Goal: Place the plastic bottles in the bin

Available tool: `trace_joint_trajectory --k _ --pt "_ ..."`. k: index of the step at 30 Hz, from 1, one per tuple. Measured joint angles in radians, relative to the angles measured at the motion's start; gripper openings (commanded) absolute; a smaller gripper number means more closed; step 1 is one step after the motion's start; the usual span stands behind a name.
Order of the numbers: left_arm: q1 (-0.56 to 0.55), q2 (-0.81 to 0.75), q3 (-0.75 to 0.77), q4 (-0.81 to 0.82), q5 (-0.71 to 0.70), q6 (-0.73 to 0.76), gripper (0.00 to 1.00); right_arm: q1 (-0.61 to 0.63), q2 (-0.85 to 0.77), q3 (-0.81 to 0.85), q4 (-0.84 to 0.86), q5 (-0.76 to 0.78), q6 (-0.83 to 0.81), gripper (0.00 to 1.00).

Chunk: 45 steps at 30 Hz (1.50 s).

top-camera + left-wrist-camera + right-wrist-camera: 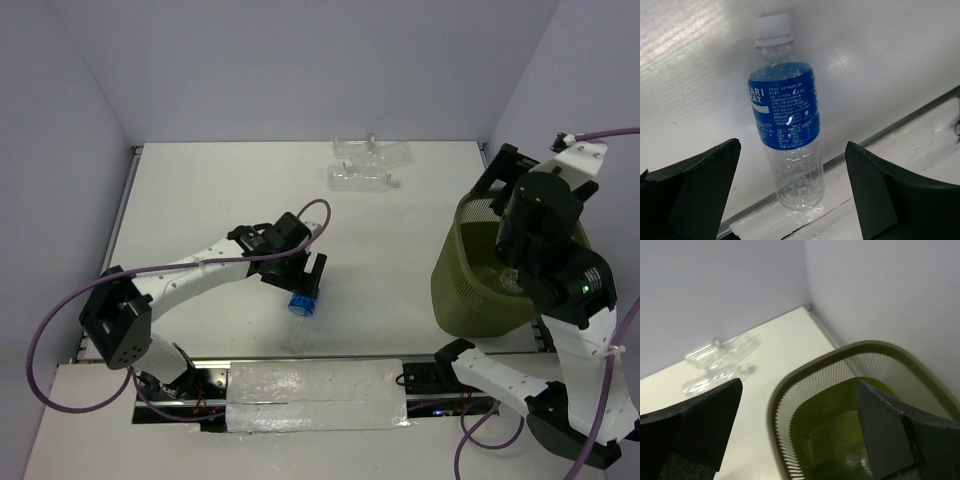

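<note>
left gripper open over the labelled bottle, right gripper open over the bin

my left gripper (pixel 792 150) stood wide open, its fingers either side of the blue-labelled bottle (pixel 785 107) and not touching it. that bottle lay on its side on the table (pixel 200 200), base toward the near edge and white cap toward the far wall. my right gripper (pixel 799 385) was open too and held nothing, hanging above the bin (pixel 445 290), which stood at the right side of the table. something clear glinted in the bin's bottom; i could not tell what. the unlabelled bottles (pixel 360 180) lay close together by the far edge, well apart from both grippers.
</note>
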Motion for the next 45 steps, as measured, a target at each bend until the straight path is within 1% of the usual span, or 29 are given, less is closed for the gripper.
trace_joint_trajectory --k 4,8,11,12,14,15,17,18,20,21,24,26,29,31,33,36,40,45 --pt "-0.050 0.072 -0.016 -0.017 -0.048 0.002 0.99 0.000 0.036 0.010 -0.011 -0.130 0.030 1.00" --pt "-0.063 0.111 -0.051 -0.023 -0.073 0.002 0.99 0.000 0.045 0.003 -0.010 -0.227 0.050 1.00" --pt "-0.062 0.159 -0.052 -0.014 -0.087 0.002 0.89 0.000 0.035 0.000 -0.010 -0.271 0.057 1.00" --pt "-0.061 0.178 -0.052 -0.008 -0.088 0.002 0.80 0.000 0.034 0.000 -0.010 -0.279 0.061 1.00" --pt "-0.061 0.211 -0.050 -0.001 -0.082 0.002 0.69 0.000 0.034 0.001 -0.011 -0.301 0.065 1.00" --pt "-0.061 0.217 -0.041 -0.003 -0.078 0.003 0.57 0.000 0.034 0.004 -0.011 -0.312 0.068 1.00" --pt "-0.061 0.217 -0.022 -0.006 -0.078 0.002 0.45 0.000 0.039 0.021 -0.013 -0.340 0.071 1.00" --pt "-0.061 0.217 -0.012 -0.004 -0.080 0.004 0.36 0.000 0.046 0.034 -0.014 -0.355 0.071 1.00" --pt "-0.061 0.217 0.016 -0.014 -0.083 0.008 0.27 0.000 0.064 0.064 -0.017 -0.389 0.071 1.00" --pt "-0.061 0.217 0.033 -0.021 -0.084 0.013 0.21 0.000 0.076 0.084 -0.023 -0.410 0.071 1.00" --pt "-0.058 0.216 0.126 -0.076 -0.084 0.037 0.20 0.000 0.140 0.194 -0.059 -0.513 0.070 1.00" --pt "-0.048 0.210 0.231 -0.122 -0.067 0.060 0.21 0.000 0.200 0.290 -0.089 -0.600 0.071 1.00" --pt "-0.004 0.171 0.372 -0.142 0.004 0.089 0.22 0.000 0.284 0.411 -0.134 -0.711 0.071 1.00" --pt "0.050 0.126 0.451 -0.137 0.077 0.099 0.22 0.000 0.306 0.416 -0.149 -0.771 0.076 1.00" --pt "0.113 0.074 0.502 -0.115 0.149 0.105 0.22 0.000 0.312 0.360 -0.141 -0.819 0.094 1.00" --pt "0.176 0.019 0.520 -0.074 0.238 0.097 0.22 0.000 0.296 0.218 -0.122 -0.890 0.138 1.00" --pt "0.179 0.006 0.499 -0.032 0.332 0.071 0.22 0.000 0.292 0.097 -0.074 -0.983 0.210 1.00" --pt "0.174 0.006 0.452 -0.027 0.378 0.050 0.23 0.025 0.293 -0.013 0.060 -1.070 0.309 1.00"
